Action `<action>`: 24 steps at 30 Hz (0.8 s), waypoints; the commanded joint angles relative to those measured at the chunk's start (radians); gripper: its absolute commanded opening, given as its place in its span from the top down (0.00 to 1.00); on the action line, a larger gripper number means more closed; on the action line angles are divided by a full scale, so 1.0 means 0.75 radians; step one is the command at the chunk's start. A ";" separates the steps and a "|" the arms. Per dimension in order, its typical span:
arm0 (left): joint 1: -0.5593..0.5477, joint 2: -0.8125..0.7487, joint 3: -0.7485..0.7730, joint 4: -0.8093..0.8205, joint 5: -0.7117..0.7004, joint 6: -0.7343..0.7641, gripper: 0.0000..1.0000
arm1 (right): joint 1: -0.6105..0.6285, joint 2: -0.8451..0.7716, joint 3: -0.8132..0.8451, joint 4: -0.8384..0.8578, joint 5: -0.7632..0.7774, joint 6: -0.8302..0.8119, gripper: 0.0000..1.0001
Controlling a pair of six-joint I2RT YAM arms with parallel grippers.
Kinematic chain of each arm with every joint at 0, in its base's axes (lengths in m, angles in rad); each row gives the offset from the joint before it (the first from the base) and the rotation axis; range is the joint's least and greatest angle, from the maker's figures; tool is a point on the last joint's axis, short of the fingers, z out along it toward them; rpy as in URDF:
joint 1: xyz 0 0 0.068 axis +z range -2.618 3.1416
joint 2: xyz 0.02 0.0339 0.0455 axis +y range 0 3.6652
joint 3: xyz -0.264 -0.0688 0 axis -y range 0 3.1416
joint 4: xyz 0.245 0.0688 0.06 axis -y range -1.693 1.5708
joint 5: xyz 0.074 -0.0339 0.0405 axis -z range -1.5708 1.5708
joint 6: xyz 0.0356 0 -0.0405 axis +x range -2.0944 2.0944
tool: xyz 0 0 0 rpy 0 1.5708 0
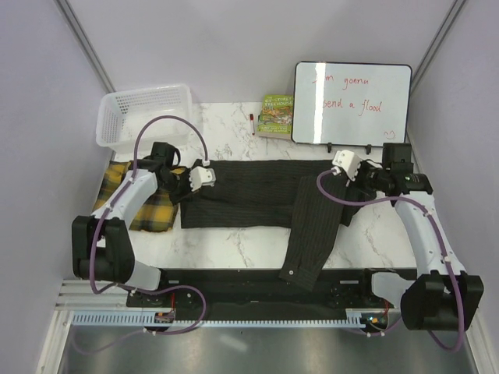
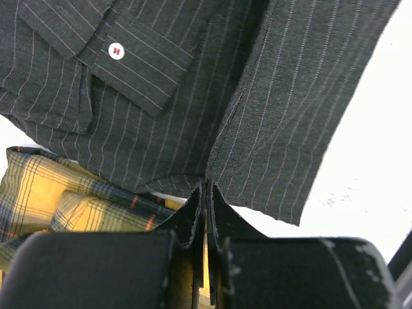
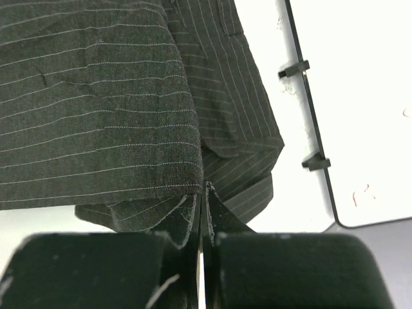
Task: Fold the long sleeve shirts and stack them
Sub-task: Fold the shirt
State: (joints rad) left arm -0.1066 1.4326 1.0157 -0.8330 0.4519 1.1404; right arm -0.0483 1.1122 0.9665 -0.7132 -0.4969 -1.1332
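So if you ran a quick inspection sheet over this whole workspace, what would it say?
Surface: white marble-look table.
Job's things: pinstriped shirt spread flat mid-table, one sleeve trailing to the near edge; plaid shirt bunched at its left.
Clutter: white basket, book and whiteboard at the back.
Tools: left tool and right tool each shut on the pinstriped shirt's edge.
Cables: purple cables loop along both arms.
Surroundings: plain walls.
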 commanded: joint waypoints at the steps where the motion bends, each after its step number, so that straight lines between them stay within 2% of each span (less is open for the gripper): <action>1: 0.007 0.088 0.059 0.078 -0.015 -0.058 0.98 | 0.005 0.106 0.078 0.045 -0.088 -0.048 0.95; 3: 0.007 0.119 0.059 0.092 -0.030 -0.058 0.98 | 0.052 0.159 0.096 -0.006 -0.054 -0.062 0.82; 4: 0.007 0.147 0.057 0.090 -0.032 -0.056 0.98 | 0.064 0.212 0.102 -0.029 -0.021 -0.025 0.61; 5: 0.007 0.156 0.047 0.094 -0.040 -0.058 0.96 | 0.121 0.243 0.133 -0.049 0.004 0.009 0.53; 7: 0.009 0.164 0.028 0.104 -0.062 -0.070 0.86 | 0.116 0.337 0.188 -0.161 0.065 0.052 0.41; 9: 0.019 0.146 0.016 0.115 -0.022 -0.115 0.76 | 0.012 0.384 0.276 -0.318 0.039 0.069 0.38; 10: 0.030 0.127 0.014 0.113 0.007 -0.138 0.73 | -0.031 0.407 0.296 -0.368 -0.002 0.061 0.32; 11: 0.030 0.074 0.012 0.112 0.033 -0.160 0.69 | -0.113 0.411 0.323 -0.415 -0.016 0.032 0.31; 15: 0.001 -0.012 0.008 0.108 0.156 -0.269 0.54 | -0.248 0.405 0.293 -0.609 -0.068 -0.054 0.32; 20: -0.064 0.080 0.051 0.115 0.154 -0.363 0.50 | -0.279 0.538 0.313 -0.569 -0.143 0.034 0.38; 23: -0.091 0.143 0.063 0.125 0.162 -0.434 0.51 | -0.279 0.650 0.327 -0.449 -0.123 0.187 0.47; 24: -0.101 0.155 0.059 0.131 0.160 -0.473 0.53 | -0.279 0.673 0.323 -0.408 -0.091 0.228 0.53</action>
State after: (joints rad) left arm -0.1631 1.5036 1.0279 -0.7609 0.5343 0.9085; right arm -0.2562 1.5406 1.1759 -1.0988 -0.5442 -1.0782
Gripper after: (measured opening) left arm 0.495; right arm 0.536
